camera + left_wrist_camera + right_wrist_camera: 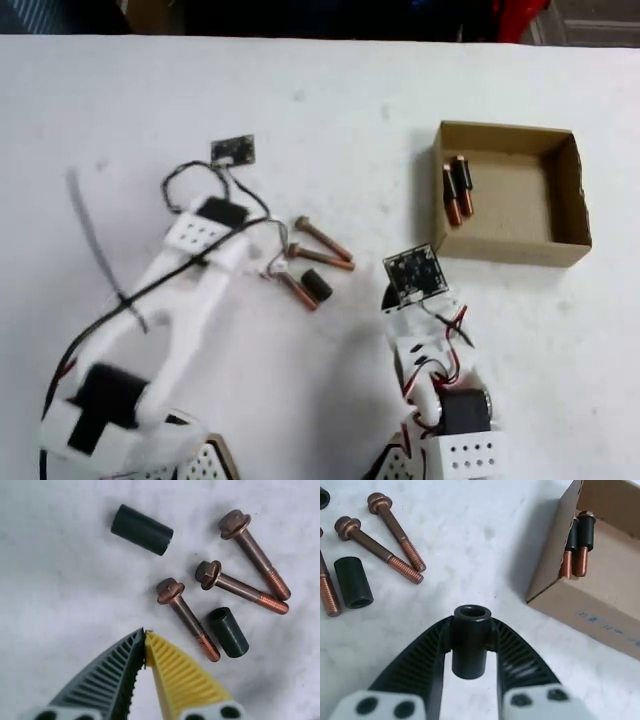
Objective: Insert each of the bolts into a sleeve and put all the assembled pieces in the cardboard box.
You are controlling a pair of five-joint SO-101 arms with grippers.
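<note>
The right gripper (pixel 470 630) clamps a black sleeve (pixel 470 652) upright. Loose bolts (pixel 380 550) and another sleeve (pixel 353 581) lie nearby on the surface (pixel 485 545) — the cardboard box (pixel 590 612) holds two assembled pieces (pixel 583 535).

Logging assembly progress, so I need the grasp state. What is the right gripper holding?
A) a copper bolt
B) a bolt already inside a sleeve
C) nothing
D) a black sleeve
D: the right gripper is closed on a black sleeve, whose open end shows no bolt in it.

White, faintly smudged table (pixel 330 90), dark room beyond its far edge, red object (pixel 522 14) at back
</note>
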